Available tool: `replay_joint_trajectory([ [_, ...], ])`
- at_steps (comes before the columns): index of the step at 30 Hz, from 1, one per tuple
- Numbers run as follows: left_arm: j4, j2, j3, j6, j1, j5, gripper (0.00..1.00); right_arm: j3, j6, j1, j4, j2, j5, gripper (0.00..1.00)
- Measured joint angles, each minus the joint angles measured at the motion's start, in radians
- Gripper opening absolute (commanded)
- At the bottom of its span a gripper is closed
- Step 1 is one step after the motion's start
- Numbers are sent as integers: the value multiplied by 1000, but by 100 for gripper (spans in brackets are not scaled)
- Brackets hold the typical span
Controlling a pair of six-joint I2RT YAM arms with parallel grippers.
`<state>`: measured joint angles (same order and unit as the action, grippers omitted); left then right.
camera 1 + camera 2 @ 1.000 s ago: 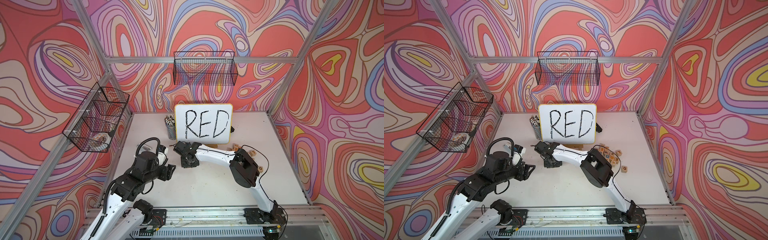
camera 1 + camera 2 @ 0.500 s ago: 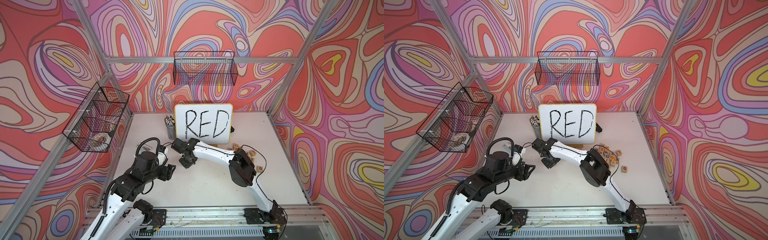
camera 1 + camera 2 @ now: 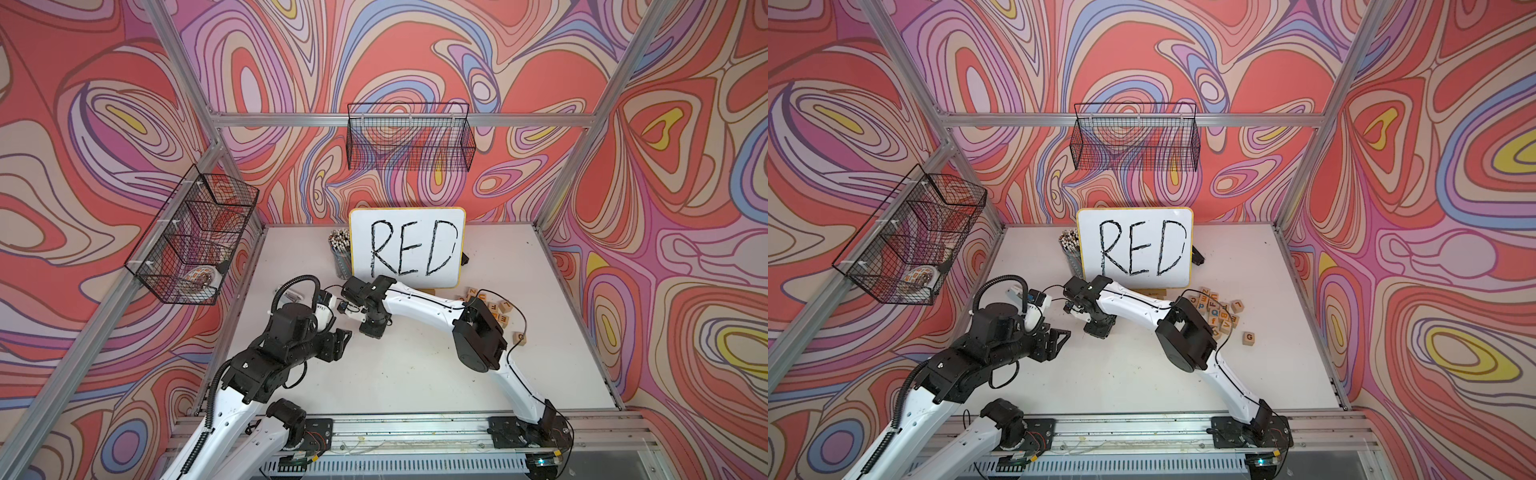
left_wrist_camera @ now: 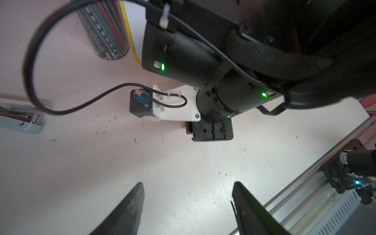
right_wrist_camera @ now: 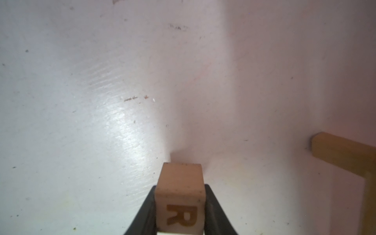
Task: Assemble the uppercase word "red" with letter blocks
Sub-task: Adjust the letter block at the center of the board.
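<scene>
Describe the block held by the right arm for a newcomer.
Find the whiteboard reading RED. Before its lower edge, the right arm's fingers clamp a light-wood cube. Unlike the piled blocks nearby, it is gripped and shows an orange-brown R.

Both top views: bright, even overhead light, no hard shadows. The desk (image 3: pixel 415 374) reads pale w/ only soft grey shade under the arms. Centre is sharp, whiteboard (image 3: pixel 407 249) lettering crisp. Wide-angle stretch at the edges, so the frame rails (image 3: pixel 399 120) splay. Left wrist view: darker, high contrast. The right arm (image 4: pixel 193 61) fills much of the pic near-black and its green LEDs (image 4: pixel 162 66) bloom. Desk is bright there, falling off twd the corners; left jaws are v. close to the lens and blurred. Right wrist view: broad glare streak on the desk, pinkish cast across part of it, soft overall. R block (image 5: pixel 180 183) is close, slightly out of focus, w/ a faint shadow behind.
</scene>
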<state>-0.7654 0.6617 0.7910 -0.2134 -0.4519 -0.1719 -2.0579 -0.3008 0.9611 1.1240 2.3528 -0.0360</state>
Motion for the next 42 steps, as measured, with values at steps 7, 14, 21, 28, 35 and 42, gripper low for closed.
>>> replay_joint_trajectory([
  [7,0,0,0,0,0,0,72,61,-135,-24,-51,-11,14,28],
  [14,0,0,0,0,0,0,72,107,-207,-24,-105,-34,64,29],
  [21,0,1,0,0,0,0,72,112,-256,-24,-108,-34,104,30],
  [28,0,1,0,0,0,0,71,114,-291,-24,-112,-35,101,33],
  [35,0,1,0,0,0,0,72,159,-310,-24,-149,-45,81,39],
  [42,0,1,0,0,0,0,72,180,-315,-25,-166,-51,74,40],
])
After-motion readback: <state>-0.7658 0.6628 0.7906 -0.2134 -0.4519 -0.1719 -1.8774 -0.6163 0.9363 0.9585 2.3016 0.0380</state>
